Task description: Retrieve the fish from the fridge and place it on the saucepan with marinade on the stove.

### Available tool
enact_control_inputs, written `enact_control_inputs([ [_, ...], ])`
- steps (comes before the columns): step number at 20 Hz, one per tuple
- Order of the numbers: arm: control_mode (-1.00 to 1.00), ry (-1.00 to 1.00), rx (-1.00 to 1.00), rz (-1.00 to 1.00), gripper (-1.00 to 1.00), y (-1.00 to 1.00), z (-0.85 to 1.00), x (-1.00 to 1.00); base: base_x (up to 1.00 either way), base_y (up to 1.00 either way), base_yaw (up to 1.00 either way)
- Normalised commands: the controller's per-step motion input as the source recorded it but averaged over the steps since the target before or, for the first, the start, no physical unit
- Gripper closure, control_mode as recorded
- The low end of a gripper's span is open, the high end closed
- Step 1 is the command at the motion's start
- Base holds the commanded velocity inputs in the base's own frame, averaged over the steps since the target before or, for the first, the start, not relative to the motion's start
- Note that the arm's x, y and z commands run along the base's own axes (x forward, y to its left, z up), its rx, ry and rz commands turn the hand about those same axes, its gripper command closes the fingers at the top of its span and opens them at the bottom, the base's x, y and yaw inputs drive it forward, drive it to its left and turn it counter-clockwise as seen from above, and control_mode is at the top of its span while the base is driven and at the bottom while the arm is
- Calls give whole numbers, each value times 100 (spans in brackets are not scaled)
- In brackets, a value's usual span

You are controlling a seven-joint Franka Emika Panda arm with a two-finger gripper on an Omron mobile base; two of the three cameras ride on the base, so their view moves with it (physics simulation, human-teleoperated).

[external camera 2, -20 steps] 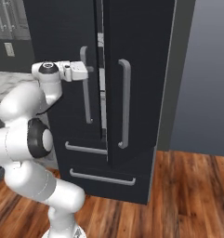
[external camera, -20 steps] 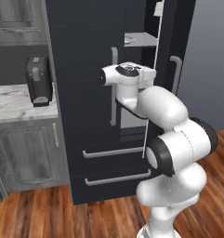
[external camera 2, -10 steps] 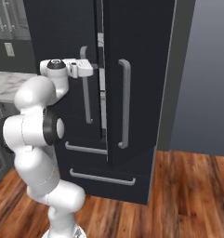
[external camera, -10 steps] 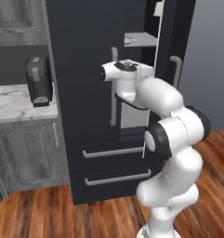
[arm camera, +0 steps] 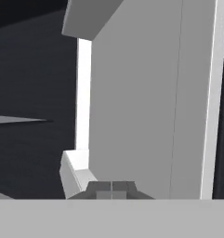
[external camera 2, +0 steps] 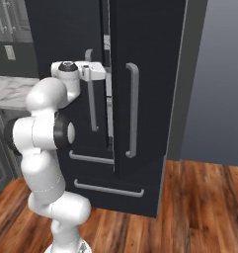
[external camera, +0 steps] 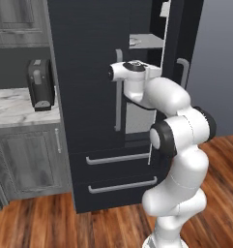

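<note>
The fridge (external camera: 89,58) stands tall and black, its right door (external camera 2: 150,74) swung slightly ajar. Through the gap a grey inner shelf (external camera: 143,41) shows. My gripper (external camera 2: 104,73) is shut and empty at handle height, its tip in the slit between the two doors, just beside the left door's long grey handle (external camera 2: 91,94). In the left base view the gripper (external camera: 158,72) points right toward the open door's edge. In the hand view the shut fingertips (arm camera: 112,187) face the pale grey inner wall (arm camera: 146,102) of the door. The fish is hidden; the saucepan and stove are out of view.
A dark appliance (external camera: 39,83) sits on the marble counter (external camera: 16,107) left of the fridge, above grey wood-grain cabinets (external camera: 28,160). Two drawer handles (external camera: 119,158) run below the doors. Wooden floor (external camera 2: 199,207) and a grey wall (external camera 2: 219,74) lie to the right.
The arm's elbow has swung upright and closer to the fridge, and the hand has slid a little further toward the gap between the doors. The gripper stays shut.
</note>
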Motion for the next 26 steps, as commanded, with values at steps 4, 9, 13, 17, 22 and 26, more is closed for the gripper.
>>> enact_control_inputs([
  [4,-100,-1,0,0,100,-42,-5,0,0,0,0],
  [9,-100,0,0,0,100,-45,-2,0,0,0,0],
  [13,-100,-3,0,-3,100,-49,-5,-3,0,0,0],
  [17,-100,-4,0,-5,100,-43,-6,-6,0,0,0],
  [22,-100,-6,0,-14,100,-55,0,-44,0,0,0],
  [26,-100,-6,0,-16,100,-64,0,-69,0,0,0],
])
